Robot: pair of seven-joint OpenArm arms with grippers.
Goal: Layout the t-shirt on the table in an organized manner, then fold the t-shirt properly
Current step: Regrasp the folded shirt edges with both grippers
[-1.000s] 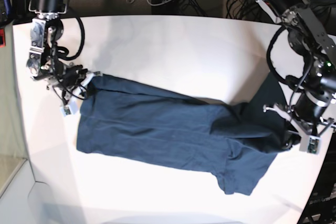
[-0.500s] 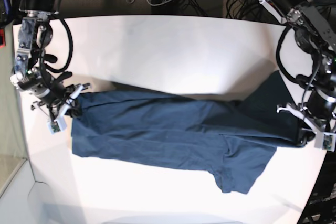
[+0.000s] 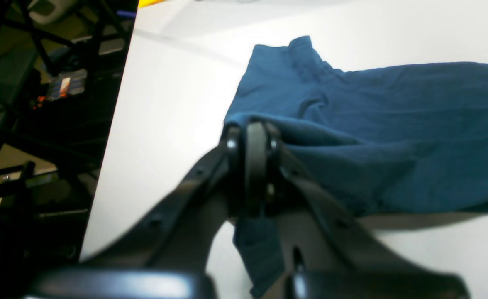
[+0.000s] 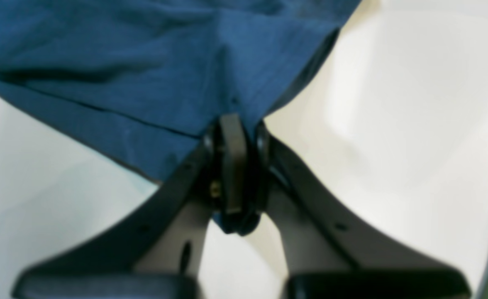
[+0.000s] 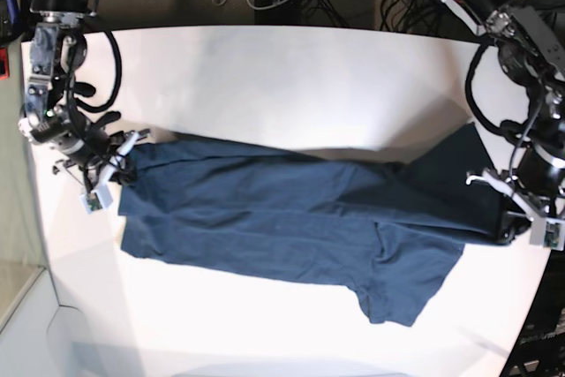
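**T-shirt stretched between two closed pincers**

T-shirt, dark navy, lies stretched lengthwise across the middle of the white surface, one short sleeve pointing toward the near edge and another flap of cloth rising at its far right end.

At the shirt's left end in the base view, the right pincer is clamped tight on the upper corner of the hem. Its wrist camera shows the two black fingers pressed together with blue cloth pinched between them and a small fold of it poking out beneath the tips.

Across the shirt's body the fabric is mostly flat, with shallow creases and a darker overlap right of centre.

At the shirt's right end, close to the surface's edge, the left pincer is likewise closed on cloth. Its wrist view shows the fingers meeting over a bunched edge, the fabric running away from them and lifted well off the surface nearby.
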